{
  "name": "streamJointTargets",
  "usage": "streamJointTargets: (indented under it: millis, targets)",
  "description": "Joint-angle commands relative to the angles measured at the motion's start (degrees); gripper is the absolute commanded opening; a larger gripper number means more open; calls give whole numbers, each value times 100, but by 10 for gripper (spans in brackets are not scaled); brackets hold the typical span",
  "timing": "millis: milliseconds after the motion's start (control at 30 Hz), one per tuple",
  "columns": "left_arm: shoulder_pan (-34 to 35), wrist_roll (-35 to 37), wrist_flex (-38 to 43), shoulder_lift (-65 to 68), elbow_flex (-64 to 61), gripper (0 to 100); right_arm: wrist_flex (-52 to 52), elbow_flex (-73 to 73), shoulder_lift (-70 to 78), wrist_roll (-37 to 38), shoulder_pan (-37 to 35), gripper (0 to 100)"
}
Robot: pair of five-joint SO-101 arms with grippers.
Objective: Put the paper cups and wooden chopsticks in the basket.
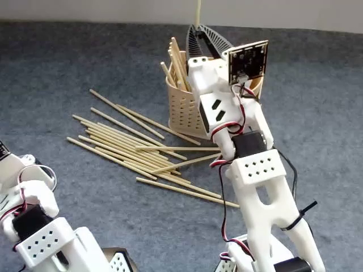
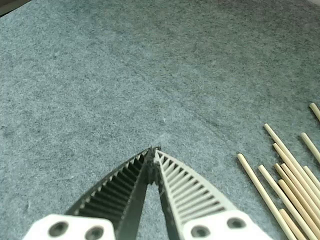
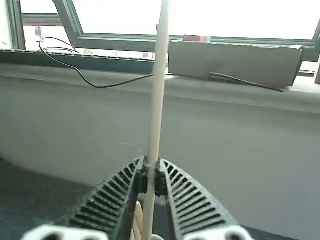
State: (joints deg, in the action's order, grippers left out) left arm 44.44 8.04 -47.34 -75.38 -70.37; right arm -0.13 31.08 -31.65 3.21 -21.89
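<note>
My right gripper point(image 1: 197, 26) hangs over the cream basket point(image 1: 184, 110), shut on one wooden chopstick point(image 3: 157, 95) that stands upright, its top end point(image 1: 197, 11) running past the high view's upper edge. A few chopsticks point(image 1: 177, 65) lean inside the basket. Several more loose chopsticks point(image 1: 130, 148) lie scattered on the grey carpet to the basket's left and front. My left gripper point(image 2: 153, 150) is shut with nothing in it, low over bare carpet, beside the ends of the loose chopsticks point(image 2: 285, 175). The left arm point(image 1: 34, 221) sits at the bottom left of the high view.
Grey carpet point(image 1: 68, 68) covers the table, with free room at the left and far right. The right arm point(image 1: 249, 170) hides part of the basket. A ledge, a grey box point(image 3: 230, 62) and a cable point(image 3: 95, 82) lie beyond the table.
</note>
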Motion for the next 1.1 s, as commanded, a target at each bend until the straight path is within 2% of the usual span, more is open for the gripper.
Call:
streamJointTargets:
  millis: [0,133,300,633,900,1067]
  targets:
    - [-119,53,88,-66,40,11,-154,136,-40,18,136,6]
    - [-119,53,88,-66,40,11,-127,189,-40,18,136,14]
    - [-119,53,88,-66,40,11,-119,303,-57,9,136,126]
    - [-119,53,88,-66,40,11,-22,259,-189,9,127,127]
    - [-119,53,97,-66,40,11,1631,242,-1059,79,-224,93]
    - [-119,53,97,-66,40,11,2695,251,-1165,888,-980,53]
